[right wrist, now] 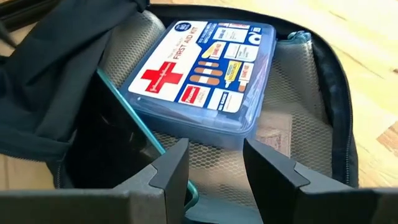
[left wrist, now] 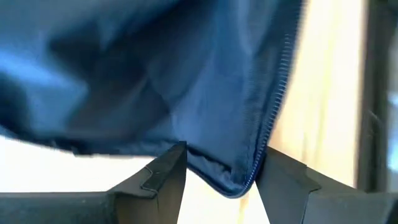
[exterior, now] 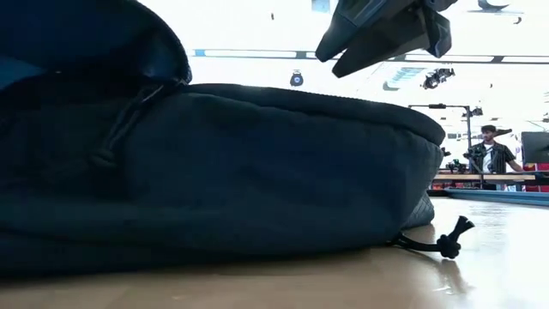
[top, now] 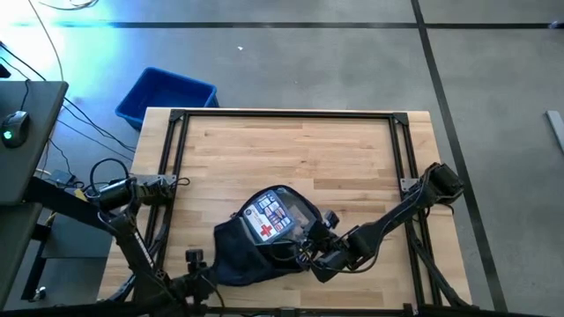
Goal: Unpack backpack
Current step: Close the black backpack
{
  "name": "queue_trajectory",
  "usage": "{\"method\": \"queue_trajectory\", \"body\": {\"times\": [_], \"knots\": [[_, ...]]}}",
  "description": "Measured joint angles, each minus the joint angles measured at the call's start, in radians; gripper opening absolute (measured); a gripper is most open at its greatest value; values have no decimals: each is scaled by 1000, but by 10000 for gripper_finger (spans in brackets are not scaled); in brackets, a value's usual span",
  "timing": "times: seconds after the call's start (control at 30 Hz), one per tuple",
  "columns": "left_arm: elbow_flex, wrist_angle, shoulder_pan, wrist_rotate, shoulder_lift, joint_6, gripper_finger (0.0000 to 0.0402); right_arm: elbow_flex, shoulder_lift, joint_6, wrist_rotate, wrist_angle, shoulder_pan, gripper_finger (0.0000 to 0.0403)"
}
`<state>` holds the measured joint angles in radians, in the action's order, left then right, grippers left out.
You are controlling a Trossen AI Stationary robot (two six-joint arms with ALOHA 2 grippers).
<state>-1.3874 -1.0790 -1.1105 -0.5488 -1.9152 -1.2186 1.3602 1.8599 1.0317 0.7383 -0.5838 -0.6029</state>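
The dark navy backpack (top: pixel 251 255) lies on its back at the table's near middle, with its flap (exterior: pixel 94 39) thrown open. Inside, a clear-blue first aid kit (right wrist: pixel 205 68) (top: pixel 270 217) rests flat on the mesh lining, next to a teal-trimmed inner panel (right wrist: pixel 134 118). My right gripper (right wrist: pixel 214 155) (top: pixel 315 255) hovers open over the backpack's right rim and points at the kit. In the low view it (exterior: pixel 330 64) is clear above the fabric. My left gripper (left wrist: pixel 222 162) (top: pixel 204 269) is open at the backpack's near-left corner, with the zippered edge (left wrist: pixel 258 168) between its fingers. My left gripper comes slanting down on the backpack's zippered corner (left wrist: pixel 233 186), one finger on each side of it. I cannot tell whether either finger touches the fabric. The corner is up off the table.
A blue bin (top: pixel 166 95) stands on the floor past the table's far left corner. Black frame rails (top: pixel 286 114) run along the table's far edge and sides. Bare wood (top: pixel 291 154) fills the far half. A zipper cord (exterior: pixel 446 242) trails on the table. A person (exterior: pixel 491 154) stands far behind.
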Motion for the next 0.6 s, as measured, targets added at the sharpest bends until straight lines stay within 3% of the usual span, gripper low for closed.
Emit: {"method": "queue_trajectory", "body": {"times": [0.13, 0.27, 0.37, 0.6], "knots": [[50, 24, 7, 53, 0, -30, 146, 0, 0, -1, -9, 0, 0, 138], [65, 19, 16, 23, 0, -13, 70, 0, 0, -6, -9, 0, 0, 138], [47, -51, 26, -144, 0, -2, 13, 0, 0, -15, -9, 2, 0, 138], [-38, -357, 100, -654, 0, -24, 3, 0, 0, -18, -9, 1, 0, 138]]}}
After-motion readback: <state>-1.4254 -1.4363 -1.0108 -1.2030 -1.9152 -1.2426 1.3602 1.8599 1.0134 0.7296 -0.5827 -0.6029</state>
